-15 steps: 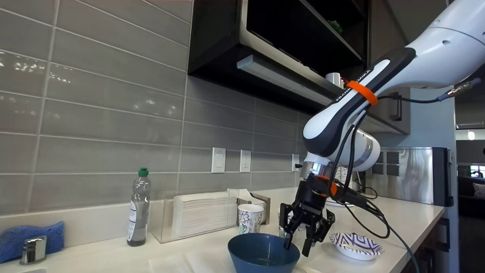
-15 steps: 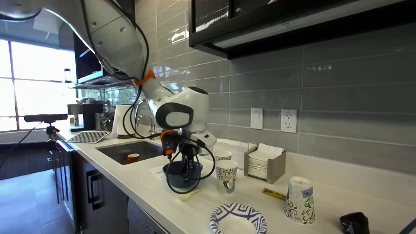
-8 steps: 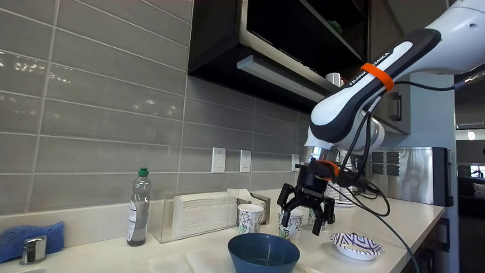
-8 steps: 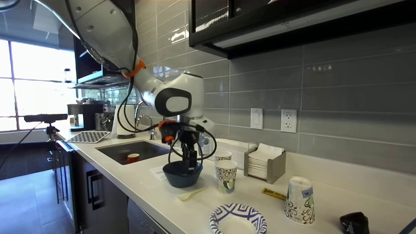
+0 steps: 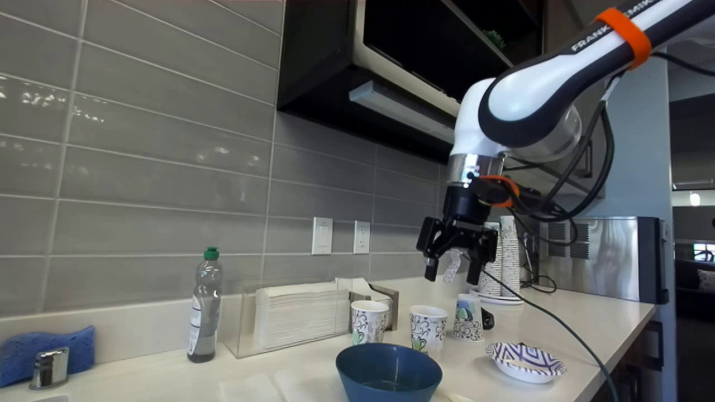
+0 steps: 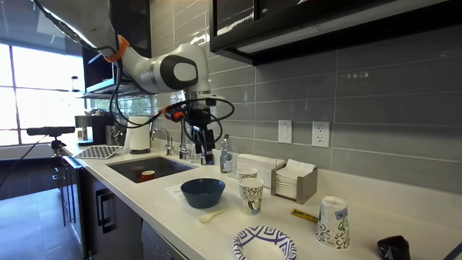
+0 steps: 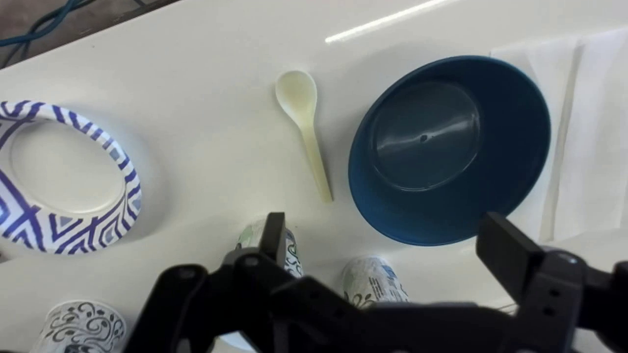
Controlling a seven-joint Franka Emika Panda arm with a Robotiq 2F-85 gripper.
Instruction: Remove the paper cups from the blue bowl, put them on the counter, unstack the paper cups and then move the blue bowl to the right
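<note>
"How does the gripper [image 5: 452, 276] stand?"
"It hangs well above the counter [image 6: 216, 238], pointing down. Its fingers [image 7: 274, 240] are spread wide, and it has hold of nothing I can see; in the wrist view the counter shows between them."
"And the arm [image 5: 564, 84]?"
"It slopes down from above, then bends, so the last part drops nearly upright."
"Where is the blue bowl [image 6: 203, 199]?"
"Upright, between the counter's front edge and its back edge. The wrist view looks down onto its floor; in an exterior view mostly its outside shows."
"And beyond it?"
"Toward the back edge, a paper cup [image 5: 428, 333] and a neighbouring cup [image 5: 368, 325] stand rims up near the bowl. An upturned cup [image 5: 468, 319] stands apart from them."
"Nearer the front edge?"
"A patterned paper bowl [image 7: 120, 215]. A spoon [image 7: 304, 117] lies just beside the blue bowl, its handle toward the back edge."
"What turns up in a single view?"
"Tall cup stacks [image 5: 509, 254], in an exterior view. Likewise, in an exterior view, a yellow packet [image 6: 304, 215] near the upturned cup and a red vessel [image 6: 148, 176] in the sink [image 6: 166, 169]."
</note>
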